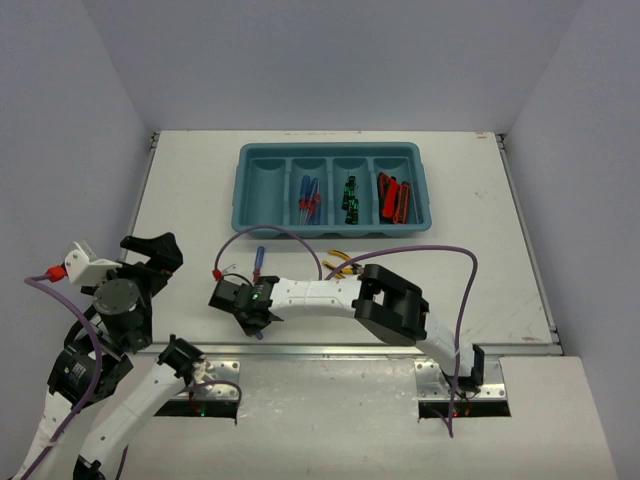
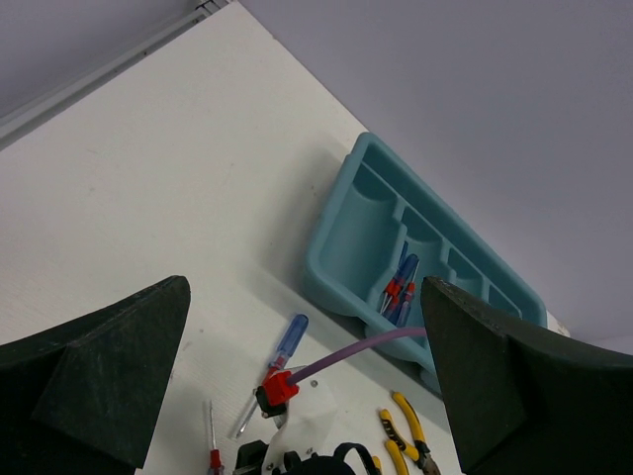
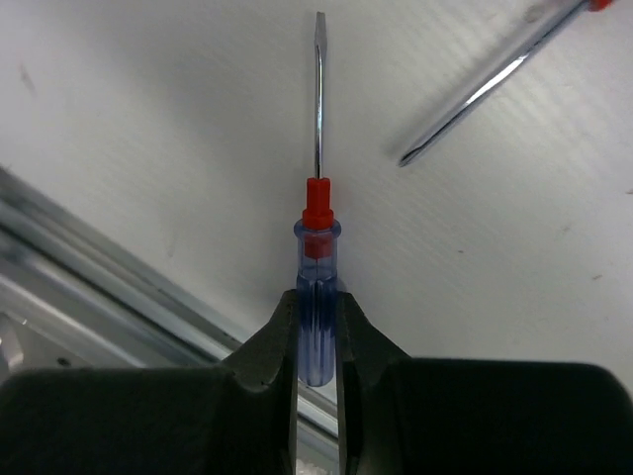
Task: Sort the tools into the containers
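Gripping the blue-and-red screwdriver (image 3: 318, 237) by its handle, shaft pointing straight ahead, the right pincer (image 3: 316, 297) is closed on it low over the bench (image 3: 148, 119), close to the front rail. That hold probably lines the tool up for laying lengthwise in a compartment. Matching screwdrivers (image 1: 308, 198) lie in the tray (image 1: 243, 190), close together. The left pincer (image 1: 152, 250) stands wide open off to the side, out of the way.

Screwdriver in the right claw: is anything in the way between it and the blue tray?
Only low things: another screwdriver lies flat on the table between the right gripper and the tray, and a purple cable arches there. Lifted, the held screwdriver probably clears both.
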`<state>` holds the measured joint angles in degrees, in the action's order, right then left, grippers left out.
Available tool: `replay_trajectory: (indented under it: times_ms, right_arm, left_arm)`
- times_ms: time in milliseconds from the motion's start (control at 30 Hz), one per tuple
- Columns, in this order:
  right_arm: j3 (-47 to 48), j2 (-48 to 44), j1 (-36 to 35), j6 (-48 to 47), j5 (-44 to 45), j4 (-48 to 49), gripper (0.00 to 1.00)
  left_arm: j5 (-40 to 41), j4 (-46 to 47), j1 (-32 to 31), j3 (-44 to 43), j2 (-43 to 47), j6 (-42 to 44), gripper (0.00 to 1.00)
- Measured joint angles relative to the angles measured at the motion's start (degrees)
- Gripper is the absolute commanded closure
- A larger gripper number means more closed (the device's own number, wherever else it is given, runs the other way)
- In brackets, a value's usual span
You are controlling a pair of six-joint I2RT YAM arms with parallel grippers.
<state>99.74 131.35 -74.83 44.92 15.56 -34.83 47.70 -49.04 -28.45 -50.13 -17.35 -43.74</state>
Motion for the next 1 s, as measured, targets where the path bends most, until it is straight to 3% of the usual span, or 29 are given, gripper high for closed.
replay_trajectory:
  times_ms: [167,300,433,533,633,800,1000]
  right_arm:
    - [-6.9,-4.2,-0.3,-3.2,-9.0,6.1,1.0]
    - [-17.6,-14.5,-0.7,-5.0,-13.4,10.2,1.0]
    - [-21.9,-27.1,-0.2,-6.8,-13.7,11.3,1.0]
    - [-21.9,-34.7,5.0,-7.0,-11.5,10.6,1.0]
    - [-21.2,-38.6,16.0,-6.4,-8.0,9.2,1.0]
    - [-15.7,-33.0,29.8,-5.8,-1.3,5.4,1.0]
    - [-0.4,-17.1,32.5,-5.8,5.1,0.9,0.98]
  left_arm:
    - [0.3,0.0,0.0,0.0,0.8,0.0,0.0]
    - [0.3,0.4,0.0,0.1,0.7,0.5,0.0]
    - [0.2,0.8,0.0,0.2,-0.3,1.2,0.0]
    - [-0.7,1.7,0.0,0.6,-1.7,2.1,0.0]
    - [-2.4,3.3,0.0,1.4,-3.4,3.7,0.0]
    - [-6.2,5.4,0.0,1.9,-9.6,6.8,0.0]
    - [-13.9,9.0,0.0,3.8,-15.6,11.8,0.0]
